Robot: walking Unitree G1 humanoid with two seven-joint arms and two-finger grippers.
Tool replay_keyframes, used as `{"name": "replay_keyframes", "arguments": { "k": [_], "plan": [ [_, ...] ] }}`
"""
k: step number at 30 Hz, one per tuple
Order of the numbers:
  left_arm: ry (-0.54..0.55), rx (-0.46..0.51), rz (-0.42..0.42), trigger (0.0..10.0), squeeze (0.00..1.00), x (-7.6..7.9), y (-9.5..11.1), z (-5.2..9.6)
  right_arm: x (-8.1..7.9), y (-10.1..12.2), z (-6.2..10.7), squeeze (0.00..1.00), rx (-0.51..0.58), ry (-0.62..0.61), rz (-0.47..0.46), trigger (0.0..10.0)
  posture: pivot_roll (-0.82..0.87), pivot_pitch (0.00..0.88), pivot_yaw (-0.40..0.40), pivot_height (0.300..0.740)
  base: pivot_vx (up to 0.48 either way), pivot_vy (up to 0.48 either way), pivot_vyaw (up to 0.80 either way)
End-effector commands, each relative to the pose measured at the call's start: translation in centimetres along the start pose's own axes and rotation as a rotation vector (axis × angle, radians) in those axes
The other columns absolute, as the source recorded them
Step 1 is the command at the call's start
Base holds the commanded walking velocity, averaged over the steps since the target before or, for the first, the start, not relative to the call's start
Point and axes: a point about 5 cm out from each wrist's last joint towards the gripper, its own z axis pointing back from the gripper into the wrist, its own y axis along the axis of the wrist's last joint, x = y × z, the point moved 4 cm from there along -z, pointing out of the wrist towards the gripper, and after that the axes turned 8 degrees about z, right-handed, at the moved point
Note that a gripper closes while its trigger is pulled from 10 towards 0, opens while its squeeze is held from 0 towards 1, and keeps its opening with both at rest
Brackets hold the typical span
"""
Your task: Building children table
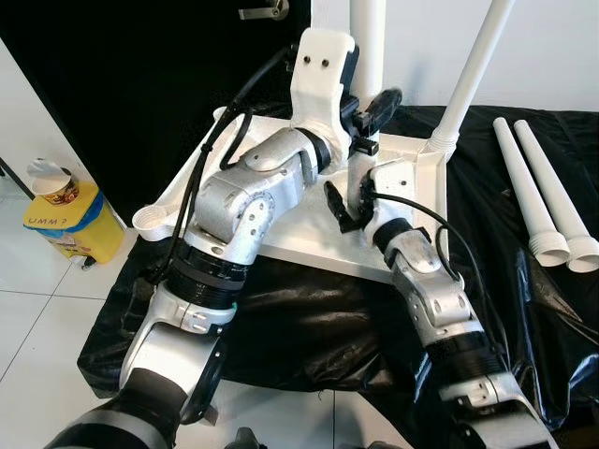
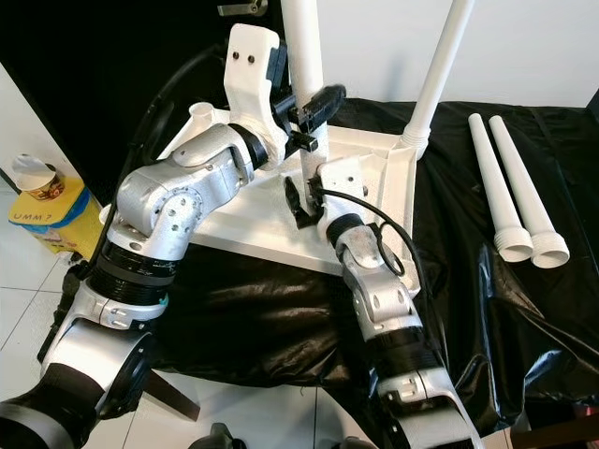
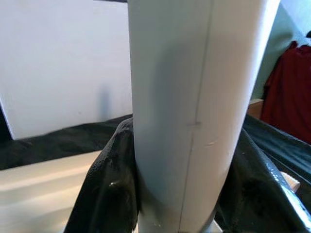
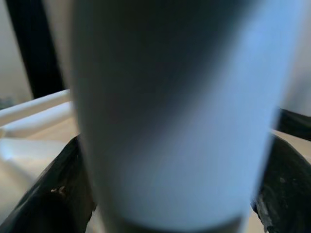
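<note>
The white tabletop [image 1: 299, 238] lies upside down on a black sheet. A white leg [image 1: 368, 47] is held upright in the air above the tabletop. My left gripper [image 1: 372, 110] is shut on this leg partway up; in the left wrist view the leg [image 3: 194, 97] sits between the black fingers [image 3: 104, 189]. My right gripper [image 1: 354, 198] is open around the same leg lower down, just above the tabletop, and its wrist view has the leg [image 4: 170, 111] blurred between its fingers [image 4: 53, 194]. A second leg [image 1: 473, 70] stands in the far right corner.
Two loose white legs [image 1: 538, 192] lie side by side on the black sheet [image 1: 309, 318] to the right. A yellow container [image 1: 80, 224] with a cup [image 1: 51, 182] on it stands on the tiled floor at the left. An open leg socket [image 1: 150, 220] shows at the tabletop's left corner.
</note>
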Motion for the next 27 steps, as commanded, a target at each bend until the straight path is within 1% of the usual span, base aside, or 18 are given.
{"name": "replay_keyframes", "arguments": {
  "k": [1, 8, 9, 10, 12, 13, 16, 17, 27],
  "plan": [
    [-0.04, 0.006, -0.02, 10.0, 0.0, 1.3, 0.3, -0.6, -0.6, 0.0, -0.3, 0.0, -0.002, 0.003, 0.01, 10.0, 0.03, 0.0, -0.013, 0.74, 0.0, 0.0, 0.0],
    [-0.034, 0.016, -0.013, 10.0, 0.0, 1.6, 0.4, -1.0, -1.4, 0.0, -0.5, 0.0, -0.006, 0.006, 0.025, 10.0, 0.03, 0.0, -0.013, 0.74, 0.0, 0.0, 0.0],
    [-0.036, 0.018, -0.011, 10.0, 0.0, 1.7, 0.5, -1.0, -1.5, -0.1, -0.5, 0.0, -0.009, 0.01, 0.025, 9.6, 0.03, 0.0, -0.014, 0.74, 0.0, 0.0, 0.0],
    [-0.039, 0.02, -0.009, 10.0, 0.0, 1.8, 0.5, -1.1, -1.6, -0.1, -0.5, 0.0, -0.01, 0.01, 0.025, 4.9, 0.03, 0.0, -0.014, 0.74, 0.0, 0.0, 0.0],
    [-0.041, 0.022, -0.008, 10.0, 0.0, 1.9, 0.5, -1.1, -1.6, -0.2, -0.6, 0.0, -0.012, 0.01, 0.025, 4.9, 0.03, 0.0, -0.014, 0.74, 0.0, 0.0, 0.0],
    [-0.044, 0.023, -0.009, 10.0, 0.0, 2.0, 0.5, -1.2, -1.7, -0.2, -0.6, 0.0, -0.012, 0.006, 0.022, 2.3, 0.03, 0.0, -0.015, 0.74, 0.0, 0.0, 0.0],
    [-0.045, 0.024, -0.011, 10.0, 0.0, 2.1, 0.5, -1.3, -1.7, -0.2, -0.6, 0.0, -0.011, 0.003, 0.021, 2.3, 0.03, 0.0, -0.015, 0.74, 0.0, 0.0, 0.0],
    [-0.048, 0.025, -0.012, 10.0, 0.0, 2.2, 0.5, -1.3, -1.5, -0.2, -0.6, 0.0, -0.012, -0.006, 0.019, 0.0, 0.03, 0.0, -0.015, 0.74, 0.0, 0.0, 0.0],
    [-0.047, 0.034, -0.033, 10.0, 0.0, 2.5, 0.6, -1.6, -0.9, -0.5, -0.5, 0.0, -0.024, -0.033, 0.02, 0.0, 0.03, 0.02, -0.018, 0.74, 0.0, 0.0, 0.0]
  ]
}}
